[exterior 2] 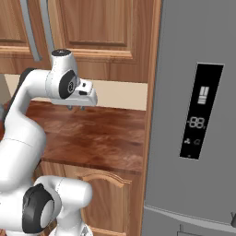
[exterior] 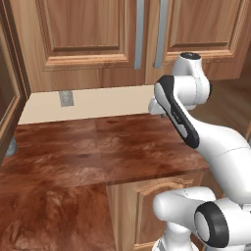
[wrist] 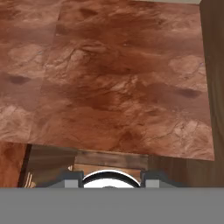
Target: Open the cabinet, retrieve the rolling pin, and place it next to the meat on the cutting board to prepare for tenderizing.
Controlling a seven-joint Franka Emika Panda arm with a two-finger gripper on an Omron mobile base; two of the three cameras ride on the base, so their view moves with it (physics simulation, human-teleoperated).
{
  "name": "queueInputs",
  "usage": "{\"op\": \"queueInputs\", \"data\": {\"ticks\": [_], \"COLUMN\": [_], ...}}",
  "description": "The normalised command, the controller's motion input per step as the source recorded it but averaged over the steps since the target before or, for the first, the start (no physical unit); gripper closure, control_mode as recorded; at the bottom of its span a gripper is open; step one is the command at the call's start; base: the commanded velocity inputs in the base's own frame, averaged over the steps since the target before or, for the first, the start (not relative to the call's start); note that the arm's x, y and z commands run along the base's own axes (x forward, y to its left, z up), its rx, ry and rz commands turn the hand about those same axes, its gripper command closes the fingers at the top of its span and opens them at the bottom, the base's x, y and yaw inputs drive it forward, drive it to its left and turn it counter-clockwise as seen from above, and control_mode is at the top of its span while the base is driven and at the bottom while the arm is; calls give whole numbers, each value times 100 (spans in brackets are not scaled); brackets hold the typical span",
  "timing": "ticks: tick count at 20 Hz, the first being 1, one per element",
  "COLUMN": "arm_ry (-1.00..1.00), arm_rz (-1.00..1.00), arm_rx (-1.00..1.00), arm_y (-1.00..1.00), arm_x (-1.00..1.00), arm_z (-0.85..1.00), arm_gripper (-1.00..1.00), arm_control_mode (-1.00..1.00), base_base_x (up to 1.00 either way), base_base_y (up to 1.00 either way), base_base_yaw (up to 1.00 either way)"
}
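Reddish-brown marbled stone makes up the countertop (exterior: 98,147), seen bare under the hand in the hand view (wrist: 118,87). Above it hangs the cabinet (exterior: 83,29), medium-brown wood, both raised-panel doors shut. Two long grey bar handles (exterior: 139,34) run side by side at the seam between the doors; the right base view catches them at upper left (exterior 2: 28,32). Cream backsplash below the cabinet carries a grey wall outlet (exterior: 66,98).

Gripper (exterior 2: 76,108) hangs over the counter, well below the cabinet doors and apart from the handles, fingers pointing down. Only short dark tips show under the white hand; cannot tell how wide the jaws stand. Nothing visible between them.

Grey refrigerator (exterior 2: 193,115) stands just right of the counter, its dark display panel (exterior 2: 201,110) reading "88". Base cabinet door (exterior 2: 103,198) with arched panel sits under the counter edge.
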Motion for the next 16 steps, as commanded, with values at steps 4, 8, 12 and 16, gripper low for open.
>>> {"op": "queueInputs", "data": {"ticks": [4, 8, 12, 16], "arm_ry": [-1, -10, -37, -39], "arm_rz": [0, 0, -1, -2], "arm_rx": [2, 5, 4, 0], "arm_y": [-4, -5, 5, 26], "arm_x": [-4, -19, -58, -38], "arm_z": [0, 0, 34, 56], "arm_gripper": [-100, -100, -100, -100], "arm_control_mode": [-100, -100, -100, -100], "base_base_x": [0, 0, 0, 0], "base_base_y": [0, 0, 0, 0], "base_base_yaw": [0, 0, 0, 0]}}
